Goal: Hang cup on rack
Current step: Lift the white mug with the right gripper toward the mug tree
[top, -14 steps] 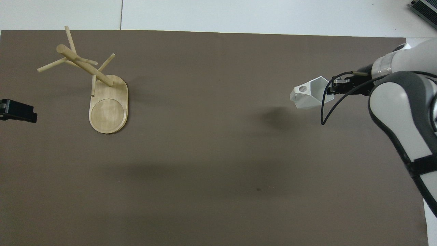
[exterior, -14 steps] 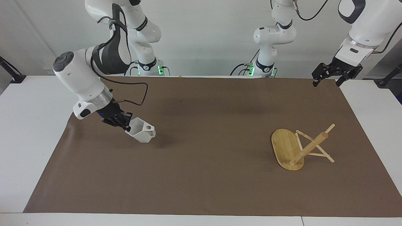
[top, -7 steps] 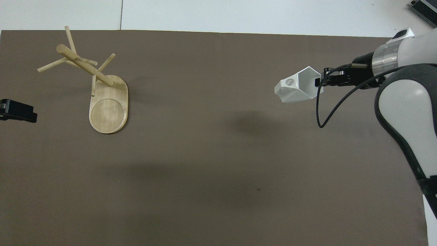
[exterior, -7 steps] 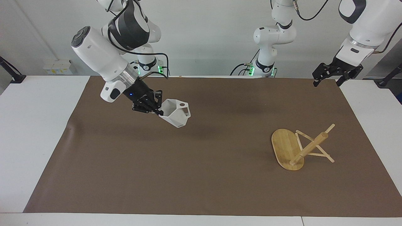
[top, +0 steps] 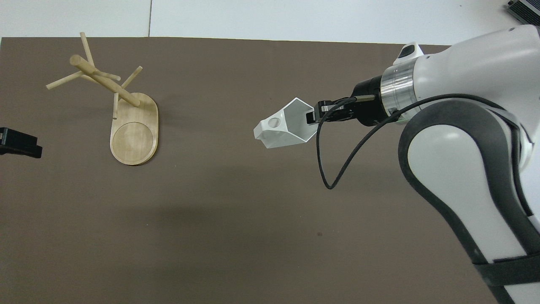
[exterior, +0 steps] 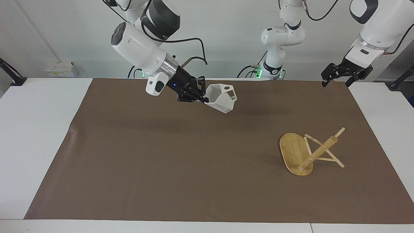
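My right gripper [exterior: 202, 95] is shut on the rim of the white faceted cup [exterior: 221, 98] and holds it in the air over the middle of the brown mat. The cup is tilted, and its handle with the round hole points toward the left arm's end. It also shows in the overhead view [top: 284, 128], held by the right gripper [top: 314, 117]. The bamboo rack [exterior: 318, 152] stands upright toward the left arm's end of the mat, its oval base [exterior: 292, 152] flat on the mat and its pegs up in the air. My left gripper [exterior: 335, 84] waits open and empty, high over the mat's corner.
The brown mat [exterior: 194, 161] covers most of the white table [exterior: 35, 129]. The rack [top: 105, 84] and its base [top: 135, 135] show in the overhead view, with the left gripper [top: 19, 143] beside them at the mat's edge.
My right gripper has lifted the cup from low over the right arm's end of the mat and carried it up and toward the middle. The left arm and rack have stayed put.
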You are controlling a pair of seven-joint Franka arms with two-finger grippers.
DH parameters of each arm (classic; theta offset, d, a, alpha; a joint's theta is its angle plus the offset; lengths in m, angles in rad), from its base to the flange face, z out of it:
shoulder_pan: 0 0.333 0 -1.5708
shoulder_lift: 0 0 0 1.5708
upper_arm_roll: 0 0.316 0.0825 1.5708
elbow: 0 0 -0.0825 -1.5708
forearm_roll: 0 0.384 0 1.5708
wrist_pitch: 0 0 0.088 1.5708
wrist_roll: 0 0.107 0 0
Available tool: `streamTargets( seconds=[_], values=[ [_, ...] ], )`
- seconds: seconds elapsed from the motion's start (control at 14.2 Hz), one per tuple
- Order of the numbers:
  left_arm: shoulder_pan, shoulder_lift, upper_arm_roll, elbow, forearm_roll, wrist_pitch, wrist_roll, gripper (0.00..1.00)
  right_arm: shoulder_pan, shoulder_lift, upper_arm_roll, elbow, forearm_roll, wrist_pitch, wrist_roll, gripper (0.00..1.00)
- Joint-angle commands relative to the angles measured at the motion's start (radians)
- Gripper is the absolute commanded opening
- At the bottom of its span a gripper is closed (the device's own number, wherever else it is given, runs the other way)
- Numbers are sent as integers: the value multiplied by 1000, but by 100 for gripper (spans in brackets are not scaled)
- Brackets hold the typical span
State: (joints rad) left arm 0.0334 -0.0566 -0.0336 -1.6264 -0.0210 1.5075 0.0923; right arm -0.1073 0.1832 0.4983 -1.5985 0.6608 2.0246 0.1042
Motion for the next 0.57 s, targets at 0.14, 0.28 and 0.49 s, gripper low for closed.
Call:
streamTargets(
  seconds=[0.14, 0.28, 0.49],
  values=[
    [-9, -58, -2, -111, -111, 88, 133, 100, -14, 7, 51, -9, 111, 106, 38, 0],
    [-35, -80, 0, -162, -149, 153, 272, 100, -3, 9, 66, -12, 120, 131, 46, 0],
    [-73, -109, -2, -230, -194, 238, 455, 100, 0, 10, 94, -26, 126, 184, 80, 0]
  ],
)
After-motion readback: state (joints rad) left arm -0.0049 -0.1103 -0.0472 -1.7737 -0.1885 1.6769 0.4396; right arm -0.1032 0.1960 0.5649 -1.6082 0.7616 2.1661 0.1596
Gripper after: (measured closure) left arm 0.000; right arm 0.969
